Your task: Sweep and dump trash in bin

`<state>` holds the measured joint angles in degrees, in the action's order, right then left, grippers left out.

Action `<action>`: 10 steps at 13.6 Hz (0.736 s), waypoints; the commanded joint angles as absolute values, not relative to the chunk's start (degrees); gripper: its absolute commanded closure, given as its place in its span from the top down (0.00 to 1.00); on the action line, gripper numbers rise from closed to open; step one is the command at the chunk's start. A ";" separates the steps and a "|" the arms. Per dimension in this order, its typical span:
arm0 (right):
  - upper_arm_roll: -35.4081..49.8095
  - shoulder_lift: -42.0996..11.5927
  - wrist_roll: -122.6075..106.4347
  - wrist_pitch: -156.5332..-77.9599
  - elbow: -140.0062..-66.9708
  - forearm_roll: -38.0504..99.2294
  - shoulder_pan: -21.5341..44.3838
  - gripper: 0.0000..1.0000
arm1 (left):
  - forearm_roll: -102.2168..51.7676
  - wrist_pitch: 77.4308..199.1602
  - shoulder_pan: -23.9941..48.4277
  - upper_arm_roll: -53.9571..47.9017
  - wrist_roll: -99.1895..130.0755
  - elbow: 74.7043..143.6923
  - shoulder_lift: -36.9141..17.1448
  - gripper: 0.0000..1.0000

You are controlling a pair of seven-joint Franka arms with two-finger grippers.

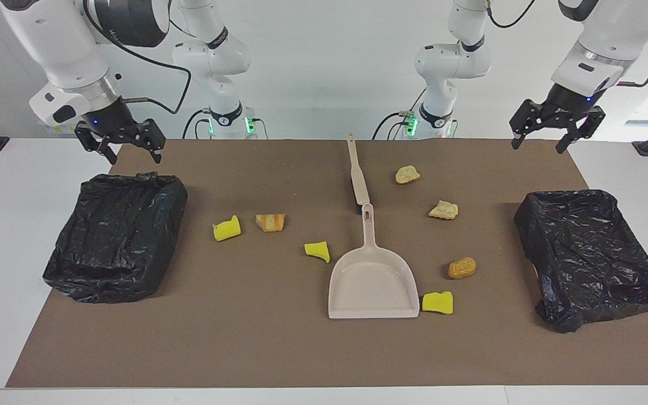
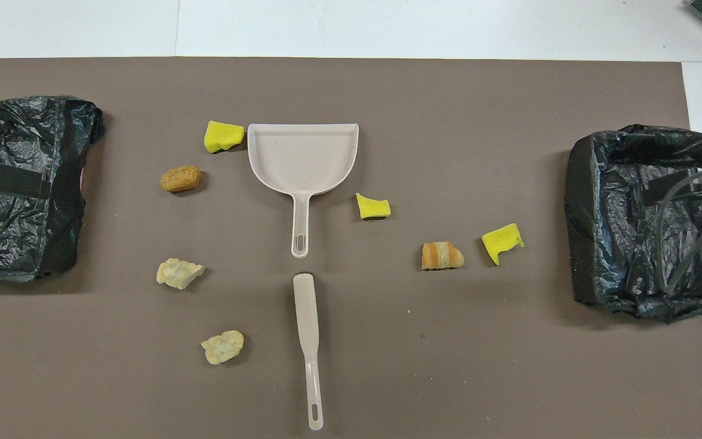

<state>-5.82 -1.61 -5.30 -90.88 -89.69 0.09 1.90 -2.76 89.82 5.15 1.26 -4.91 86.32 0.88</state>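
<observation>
Facing view shows both arms raised at the robots' edge of the mat. The left gripper (image 1: 557, 135) hangs over the mat's corner by the left-end bin (image 1: 588, 256), fingers spread, holding nothing. The right gripper (image 1: 121, 145) hangs at the rim of the right-end bin (image 1: 116, 236), likewise spread and empty. The overhead view shows no fingertips, only dark parts of the arms over each bin.

The trash, seven pieces, lies loose on the mat (image 1: 245, 337). A yellow chunk (image 2: 223, 135) touches the dustpan (image 2: 302, 158) at its mouth corner; a brown lump (image 2: 180, 178) and two pale lumps (image 2: 178, 272) (image 2: 223, 346) lie toward the left arm's end. Another yellow chunk (image 2: 373, 207) sits near the pan's handle; a striped pastry (image 2: 442, 255) and a third yellow chunk (image 2: 501, 241) lie toward the right arm's end.

The brush (image 2: 309, 347) lies nearer the robots than the dustpan, in line with its handle. Overhead a gap shows between them; the facing view makes them seem to touch.
</observation>
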 commanded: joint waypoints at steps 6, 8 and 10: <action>-5.80 -0.62 -6.94 -90.79 -90.79 1.14 1.49 1.00 | -1.67 89.47 6.24 2.20 -4.40 87.54 2.11 1.00; -5.80 -0.62 -6.94 -90.79 -90.70 1.14 1.49 1.00 | -1.76 88.95 6.24 2.11 -4.22 87.71 2.11 1.00; -5.80 -0.62 -6.94 -90.79 -90.70 1.14 1.67 1.00 | -1.76 88.95 6.24 2.11 -4.22 87.71 2.11 1.00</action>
